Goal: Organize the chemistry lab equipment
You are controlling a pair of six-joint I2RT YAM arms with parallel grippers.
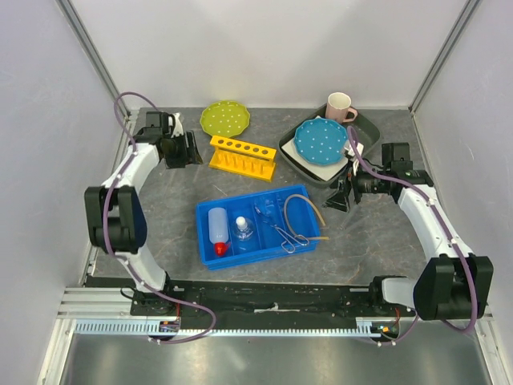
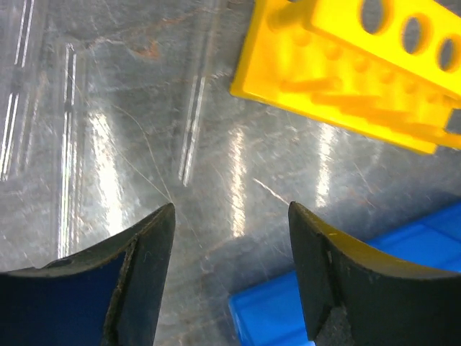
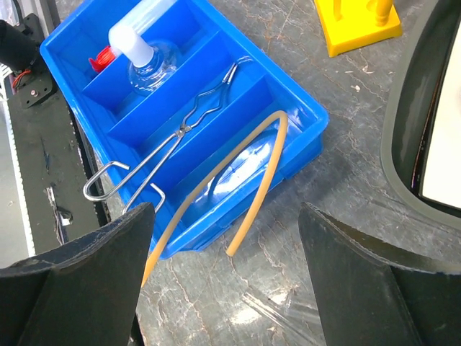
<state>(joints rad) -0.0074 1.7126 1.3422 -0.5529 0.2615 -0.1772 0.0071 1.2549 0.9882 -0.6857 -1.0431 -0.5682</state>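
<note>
Bottle [image 1: 217, 228], flask [image 1: 244, 231], tongs [image 1: 282, 231] sit one per tray [image 1: 256, 253] slot mid-frame, tubing [image 3: 266, 166] end overhangs onto worktop [image 1: 168, 224] so prob needs tucking; L pincer [image 1: 192, 150], R pincer [image 1: 340, 198] both spread, empty.

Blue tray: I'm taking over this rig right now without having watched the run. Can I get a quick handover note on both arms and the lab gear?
Left gripper: jaws open, empty, over clear tubes on the table beside the yellow rack.
Right gripper: jaws open, empty, just right of the blue tray.
In the tray, left to right: squeeze bottle, flask, tongs, tubing.
Done: all four items are in the tray.
Left: the tubing's free end lies over the rim on the table, and the tongs' handles stick past the edge. Both probably need tucking in.
</note>
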